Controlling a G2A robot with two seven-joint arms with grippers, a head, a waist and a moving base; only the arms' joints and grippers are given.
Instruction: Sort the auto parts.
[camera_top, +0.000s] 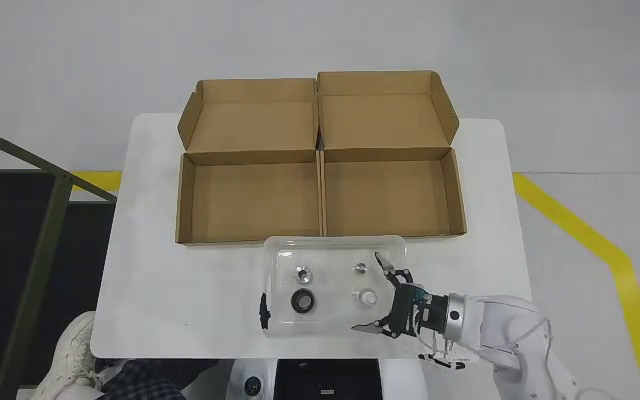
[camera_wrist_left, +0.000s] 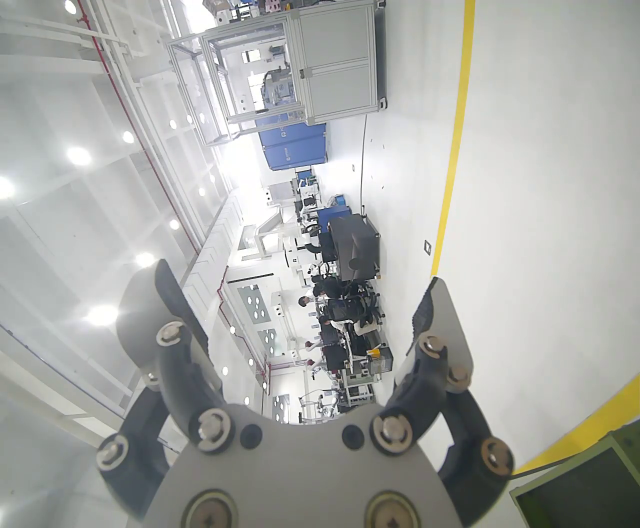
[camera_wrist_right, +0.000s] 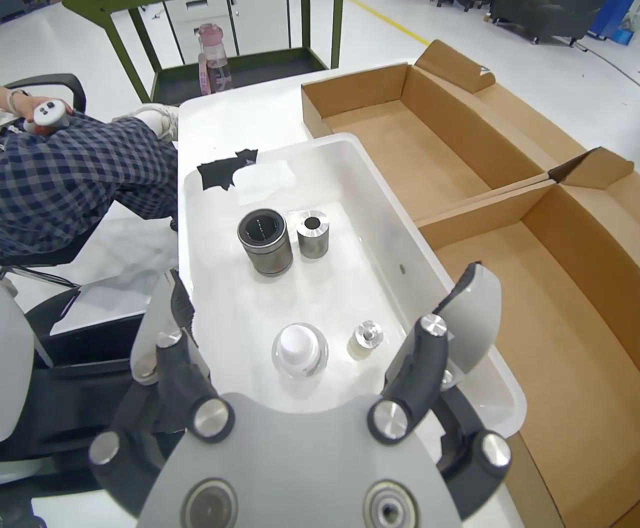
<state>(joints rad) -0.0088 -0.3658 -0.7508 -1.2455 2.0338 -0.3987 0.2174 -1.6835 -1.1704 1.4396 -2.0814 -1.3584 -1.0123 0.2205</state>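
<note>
While empty, right gripper (camera_wrist_right: 324, 280) wide apart over the clear tray (camera_wrist_right: 395, 200); left gripper (camera_wrist_left: 299, 277) apart too.

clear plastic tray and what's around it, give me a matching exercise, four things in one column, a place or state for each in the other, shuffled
Things
1. large dark metal cylinder
2. white-topped round clear part
3. right gripper
4. two brown cardboard boxes

Places or states
a. open, holding nothing
b. empty, on the far side of the clear plastic tray from the robot
c. upright in the tray, beside a small grey metal sleeve
d. in the tray's end nearest the gripper

Pairs: 1-c, 2-d, 3-a, 4-b
</note>
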